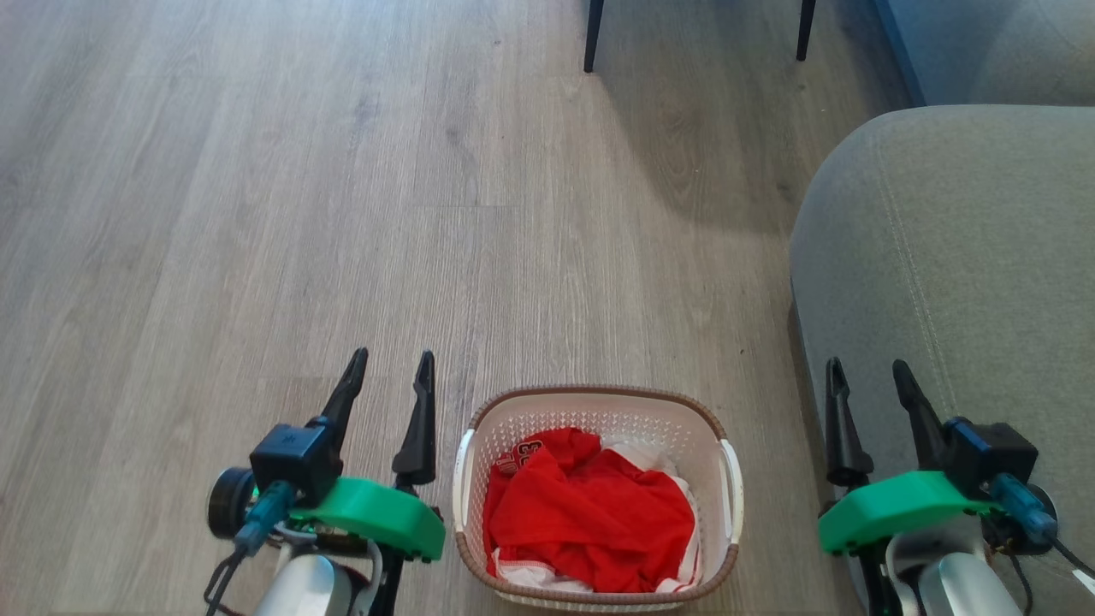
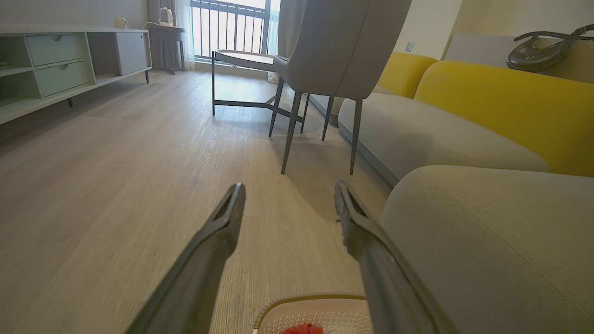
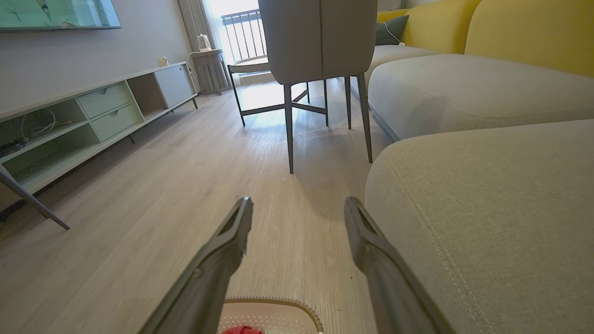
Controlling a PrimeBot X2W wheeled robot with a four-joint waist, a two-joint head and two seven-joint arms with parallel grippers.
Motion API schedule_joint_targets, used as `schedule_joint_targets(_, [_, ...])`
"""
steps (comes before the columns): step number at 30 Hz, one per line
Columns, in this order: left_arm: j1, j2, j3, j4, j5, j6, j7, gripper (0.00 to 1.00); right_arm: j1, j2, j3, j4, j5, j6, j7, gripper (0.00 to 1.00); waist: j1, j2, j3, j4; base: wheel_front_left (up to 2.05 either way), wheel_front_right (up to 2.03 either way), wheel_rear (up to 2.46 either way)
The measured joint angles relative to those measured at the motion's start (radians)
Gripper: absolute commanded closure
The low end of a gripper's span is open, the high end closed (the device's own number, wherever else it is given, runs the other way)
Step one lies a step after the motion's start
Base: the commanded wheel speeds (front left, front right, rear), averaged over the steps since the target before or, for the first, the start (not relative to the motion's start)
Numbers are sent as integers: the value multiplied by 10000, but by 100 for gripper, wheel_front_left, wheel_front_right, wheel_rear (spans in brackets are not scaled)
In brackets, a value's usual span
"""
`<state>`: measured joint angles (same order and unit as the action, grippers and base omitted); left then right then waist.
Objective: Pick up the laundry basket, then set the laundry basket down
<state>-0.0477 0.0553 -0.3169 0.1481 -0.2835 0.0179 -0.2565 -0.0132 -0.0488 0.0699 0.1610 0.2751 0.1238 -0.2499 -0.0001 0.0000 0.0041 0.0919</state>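
Grey wood floor (image 1: 257,214) is seen beneath the left gripper (image 1: 392,358), whose fingers are spread apart with nothing between them. Just to its right the basket (image 1: 599,393) is set on the floor, untouched, with red and white clothes (image 1: 590,513) heaped inside. The right gripper (image 1: 866,366) is likewise held apart and empty, seen against the grey sofa (image 1: 941,257).

Markings, head view.
- Red garment (image 1: 599,513) in the laundry basket (image 1: 599,417): white printed characters on a fold at its upper left, perhaps numerals, too crumpled to read.
- Black camera block (image 1: 291,458), lower left: small pale mark, illegible.

Nothing else legible.
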Motion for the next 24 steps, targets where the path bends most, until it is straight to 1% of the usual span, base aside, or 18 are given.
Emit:
schedule_joint_targets(6, [10, 0, 0, 0, -105, -17, 0, 0, -2, 2, 0, 2, 2, 0, 0, 0, 0, 0, -9, 32, 0, 0, 0])
schedule_joint_targets(8, [13, 0, 2, 10, -111, -94, 0, 0, -3, 2, 0, -2, 4, 0, 0, 0, 1, 0, -14, 40, 0, 0, 0])
schedule_joint_targets(13, [13, -2, 10, 50, -263, -117, 0, 0, -3, 4, 4, -8, 65, 0, 0, 0, 1, 0, -18, 58, 0, 0, 0])
schedule_joint_targets(14, [15, -2, 15, 75, -328, -182, 0, 0, -3, 6, 8, -8, 65, 2, 0, 0, 0, 0, -17, 59, 0, 0, 0])
schedule_joint_targets(24, [20, -2, 19, 167, -349, -190, 0, 0, -4, 8, 27, -2, 65, 0, 0, 0, 1, 0, 63, 66, 0, 0, 0])
